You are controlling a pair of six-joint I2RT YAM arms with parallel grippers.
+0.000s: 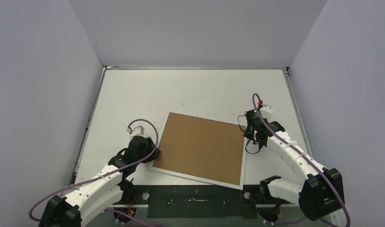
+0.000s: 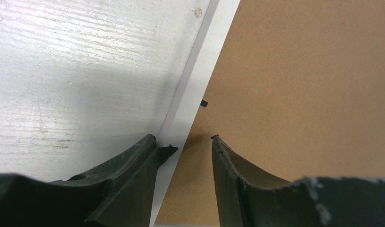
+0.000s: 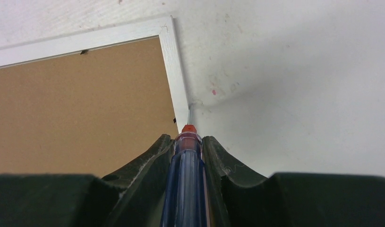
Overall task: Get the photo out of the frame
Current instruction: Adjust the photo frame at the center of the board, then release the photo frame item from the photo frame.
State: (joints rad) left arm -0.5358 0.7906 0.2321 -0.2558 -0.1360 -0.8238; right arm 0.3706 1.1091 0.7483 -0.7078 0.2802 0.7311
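Step in hand, as I read it: freeing the back. The frame (image 1: pixel 200 149) lies face-down on the table (image 1: pixel 190 90), backing board (image 3: pixel 77 118) up. The photo isn't visible, presumably under the board inside the frame.

R gripper (image 3: pixel 187 138) is clamped on the screwdriver (image 3: pixel 186 179), tip at the outer edge of the frame's right strip, near its far-right corner. A small black tab (image 3: pixel 175 120) sits just inside that strip. L gripper (image 2: pixel 190 141) is at the frame's left strip, fingers apart, straddling it w/o gripping.

Next move prob. needs the tip brought inside the strip onto the tab, w/ L steadying the frame.
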